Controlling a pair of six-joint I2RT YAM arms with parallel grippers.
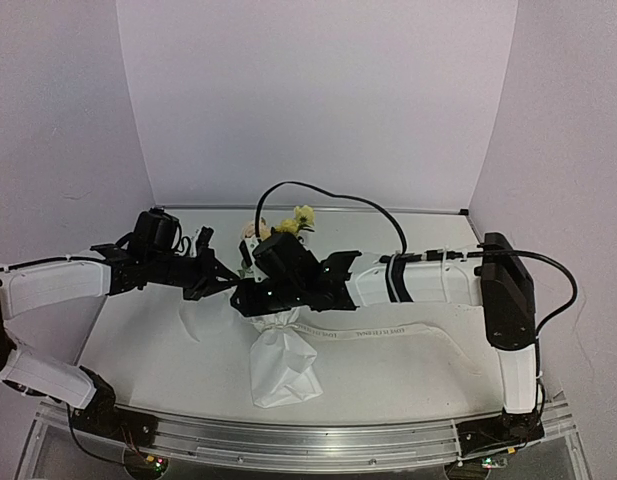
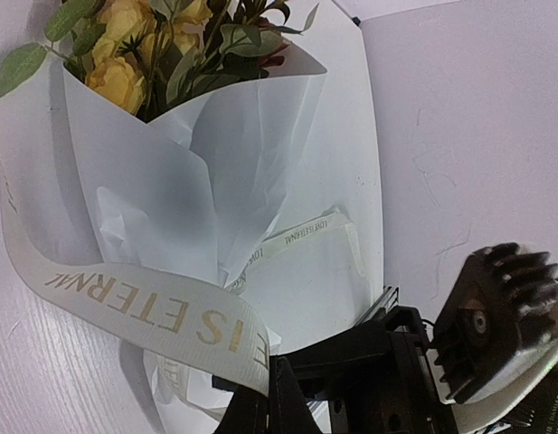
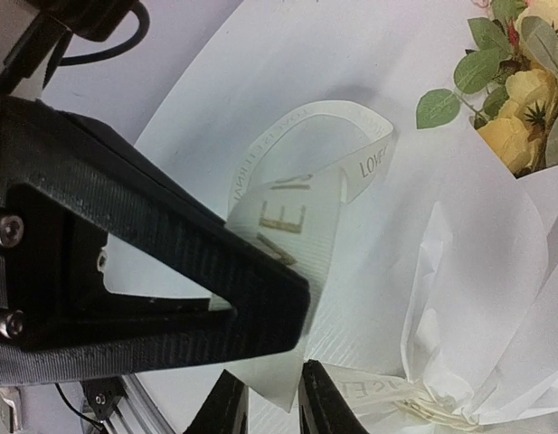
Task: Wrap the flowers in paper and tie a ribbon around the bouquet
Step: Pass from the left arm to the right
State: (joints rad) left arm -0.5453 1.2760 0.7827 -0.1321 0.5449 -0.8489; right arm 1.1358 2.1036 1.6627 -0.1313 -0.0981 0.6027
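The bouquet lies mid-table, yellow flowers (image 1: pixel 293 220) pointing away and white paper (image 1: pixel 283 365) cone toward me. In the left wrist view the flowers (image 2: pixel 125 45) stick out of the folded paper (image 2: pixel 170 181). The ribbon (image 2: pixel 125 298), off-white with gold letters, curves round the cone into my left gripper (image 2: pixel 274 372), which is shut on it. In the right wrist view the ribbon (image 3: pixel 301 208) loops past the left finger (image 3: pixel 170 262), and its free end hangs between the fingers of my right gripper (image 3: pixel 269 380). Those fingers stand narrowly apart, not pinching it.
A long tail of ribbon (image 1: pixel 388 328) trails right across the table under the right arm. A black cable (image 1: pixel 328 195) arcs over the flowers. A metal rail (image 1: pixel 318 440) runs along the near edge. White walls close in the back and sides.
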